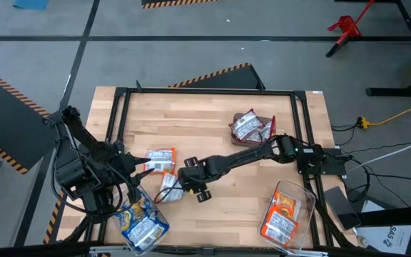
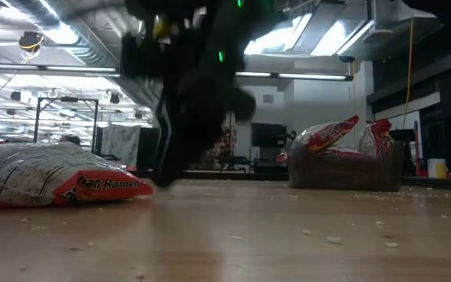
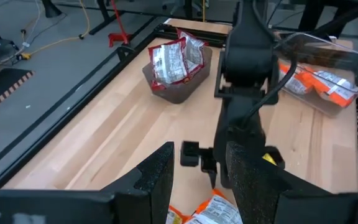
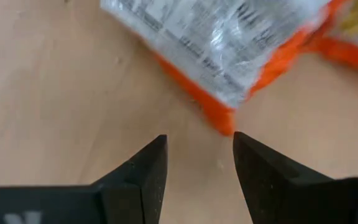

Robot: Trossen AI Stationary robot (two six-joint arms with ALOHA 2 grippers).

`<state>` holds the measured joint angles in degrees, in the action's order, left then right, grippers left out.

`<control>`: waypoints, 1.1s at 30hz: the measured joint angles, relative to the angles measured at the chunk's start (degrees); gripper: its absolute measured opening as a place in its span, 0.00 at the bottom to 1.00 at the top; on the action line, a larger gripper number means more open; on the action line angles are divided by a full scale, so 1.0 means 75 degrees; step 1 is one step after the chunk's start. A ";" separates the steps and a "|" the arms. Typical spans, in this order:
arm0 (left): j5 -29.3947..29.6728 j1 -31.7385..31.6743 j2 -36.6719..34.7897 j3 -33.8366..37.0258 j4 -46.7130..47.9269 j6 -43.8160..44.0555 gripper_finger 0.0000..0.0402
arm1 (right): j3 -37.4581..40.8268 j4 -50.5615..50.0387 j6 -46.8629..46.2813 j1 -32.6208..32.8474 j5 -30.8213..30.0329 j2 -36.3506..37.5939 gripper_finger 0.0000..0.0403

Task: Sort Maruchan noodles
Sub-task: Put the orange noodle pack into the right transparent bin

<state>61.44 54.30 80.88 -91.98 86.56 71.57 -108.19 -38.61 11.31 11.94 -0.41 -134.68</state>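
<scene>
Two orange-accented noodle packets lie flat on the table: one [image 1: 161, 158] left of centre, one [image 1: 170, 187] just nearer. My right gripper [image 4: 199, 162] is open, low over the wood, and points toward the table's left. The nearer packet's orange edge [image 4: 229, 106] lies just ahead of its fingertips. In the high view this gripper [image 1: 180, 184] is at the end of the arm stretched across the table. My left gripper [image 3: 197, 168] is open and empty at the table's left, above an orange packet [image 3: 210, 211]. The low view shows one packet [image 2: 53, 180] lying flat.
A clear bin [image 1: 143, 225] holding blue-yellow packets stands at the near left. A clear bin [image 1: 287, 210] holding orange packets stands at the near right. A brown container [image 1: 252, 127] holds red packets at the far right of centre. A black frame [image 1: 205, 91] rims the table.
</scene>
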 joint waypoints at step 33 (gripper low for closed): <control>0.0288 -0.0003 0.0000 0.0000 0.0058 -0.0031 0.35 | 0.0639 0.2962 -0.0193 -0.0145 0.0603 -0.0388 0.33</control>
<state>63.59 54.28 80.88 -91.98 87.00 71.33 -103.39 -16.40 9.86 10.85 4.11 -137.59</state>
